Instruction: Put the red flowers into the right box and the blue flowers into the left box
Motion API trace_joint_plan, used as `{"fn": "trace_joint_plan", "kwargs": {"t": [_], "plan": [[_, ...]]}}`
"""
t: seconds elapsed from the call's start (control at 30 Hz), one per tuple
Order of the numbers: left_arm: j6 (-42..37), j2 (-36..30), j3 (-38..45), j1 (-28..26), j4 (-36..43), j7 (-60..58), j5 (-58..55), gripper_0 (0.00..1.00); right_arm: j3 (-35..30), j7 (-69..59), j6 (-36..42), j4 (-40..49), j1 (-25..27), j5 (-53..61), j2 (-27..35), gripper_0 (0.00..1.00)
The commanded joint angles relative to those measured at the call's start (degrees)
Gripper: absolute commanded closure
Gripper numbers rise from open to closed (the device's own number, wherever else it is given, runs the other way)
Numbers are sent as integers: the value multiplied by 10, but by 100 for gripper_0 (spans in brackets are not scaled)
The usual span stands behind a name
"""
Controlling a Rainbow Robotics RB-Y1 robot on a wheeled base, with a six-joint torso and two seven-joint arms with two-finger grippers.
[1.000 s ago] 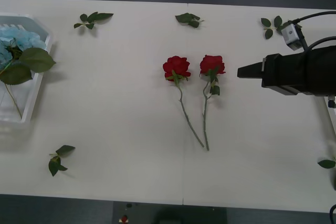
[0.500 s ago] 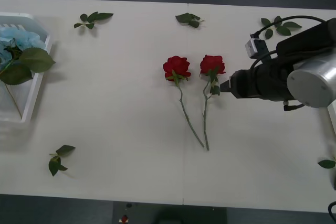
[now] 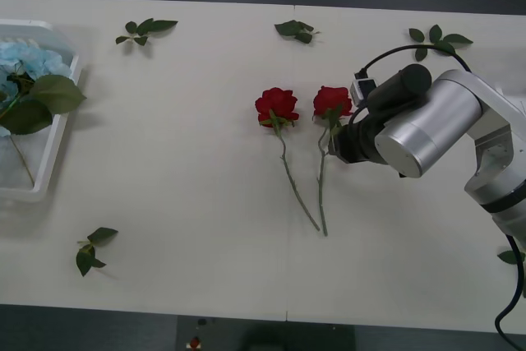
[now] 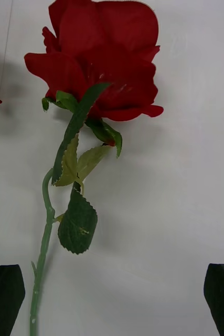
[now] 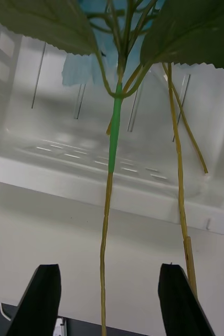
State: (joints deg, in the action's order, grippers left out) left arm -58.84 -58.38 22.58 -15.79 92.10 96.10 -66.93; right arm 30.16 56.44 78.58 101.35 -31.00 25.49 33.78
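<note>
Two red flowers [image 3: 304,104] lay mid-table. The right gripper [image 4: 112,299], jaws spread, hung over the right one and should centre on its stem [image 4: 41,257]. The left gripper [image 5: 109,299], also spread, was at the left box [image 3: 41,166].

My right fingers [image 4: 4,299] are black, over a deep-red rose [image 4: 104,58] with a green stem and dark green leaves. A second red rose [image 3: 276,104] lies at nine o'clock of it. The blue flowers [image 3: 25,62] are pale sky-blue, green-leaved, in the translucent-white left box [image 3: 51,154]. The table [image 3: 181,178] is white.
</note>
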Motion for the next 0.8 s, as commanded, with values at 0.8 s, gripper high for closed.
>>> {"fn": "trace_joint_plan", "kwargs": {"t": [0.8], "plan": [[-51,2,68,20,146,40,-239,0,23,-53,-94,-215,-82,-84,-123,0]]}}
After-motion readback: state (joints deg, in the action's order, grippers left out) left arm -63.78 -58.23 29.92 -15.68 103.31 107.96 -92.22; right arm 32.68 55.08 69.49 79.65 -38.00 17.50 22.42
